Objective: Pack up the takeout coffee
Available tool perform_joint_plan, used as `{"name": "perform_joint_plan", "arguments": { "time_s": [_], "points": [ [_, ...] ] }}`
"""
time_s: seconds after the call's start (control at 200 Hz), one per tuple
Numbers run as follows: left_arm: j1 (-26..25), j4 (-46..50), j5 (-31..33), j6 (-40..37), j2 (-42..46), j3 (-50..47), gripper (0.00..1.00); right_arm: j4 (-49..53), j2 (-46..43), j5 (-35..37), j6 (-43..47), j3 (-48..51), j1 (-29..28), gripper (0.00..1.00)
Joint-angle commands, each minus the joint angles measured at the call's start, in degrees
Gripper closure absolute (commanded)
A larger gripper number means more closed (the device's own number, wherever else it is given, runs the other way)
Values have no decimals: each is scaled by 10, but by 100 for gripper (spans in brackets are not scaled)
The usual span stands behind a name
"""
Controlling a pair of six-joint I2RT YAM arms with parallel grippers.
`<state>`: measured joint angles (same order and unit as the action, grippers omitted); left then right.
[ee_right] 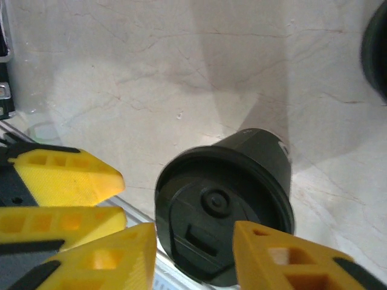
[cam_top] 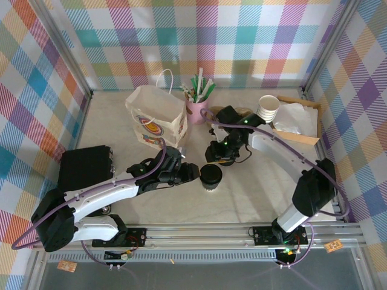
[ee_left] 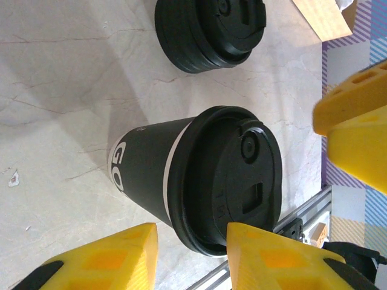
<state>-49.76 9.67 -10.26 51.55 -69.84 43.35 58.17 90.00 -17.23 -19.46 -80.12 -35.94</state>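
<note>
Item: takeout coffee (cam_top: 211, 177), upright on the worktop (cam_top: 260, 196), front of centre, between two part-open pincers

Cup with a dark wall, white letters and a white strip under a round black lid. Left gripper (ee_left: 192, 232): jaws part open, yellow fingertips (ee_left: 103, 260) level with the lid rim on the cup's left side, just short of it, holding nothing. Right gripper (ee_right: 195, 226): jaws likewise part open, poised over the cup's rear edge, empty. Black lid stack (ee_left: 208, 30): on the worktop just behind the cup. Paper bag (cam_top: 156, 118), upright, toward the rear edge left of centre. Pink pot of stirrers (cam_top: 196, 110), just beside the bag. Stack of white cups (cam_top: 268, 107), near the rear right corner. Black case (cam_top: 84, 169), at the left edge
</note>
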Motion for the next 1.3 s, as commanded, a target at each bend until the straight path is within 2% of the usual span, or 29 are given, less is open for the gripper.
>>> {"name": "perform_joint_plan", "arguments": {
  "time_s": [0.0, 0.11, 0.425, 0.64, 0.875, 1.295],
  "points": [
    [-5, 21, -21, -10, 10, 0, 65, 7, -41, 27, -9, 42, 5, 68],
    [-5, -2, -25, 13, 19, -36, 66, -2, -51, 40, -12, 78, 9, 76],
    [-7, -59, -55, 42, -1, -60, 67, -33, -52, 59, -18, 132, 20, 79],
    [-10, -92, -57, 51, -2, -68, 67, -41, -54, 55, -19, 139, 26, 79],
    [-10, -119, -48, 65, -10, -82, 67, -59, -52, 37, -22, 145, 30, 73],
    [-12, -160, -56, 76, -45, -89, 67, -62, -43, 27, -20, 162, 38, 72]
  ]
}}
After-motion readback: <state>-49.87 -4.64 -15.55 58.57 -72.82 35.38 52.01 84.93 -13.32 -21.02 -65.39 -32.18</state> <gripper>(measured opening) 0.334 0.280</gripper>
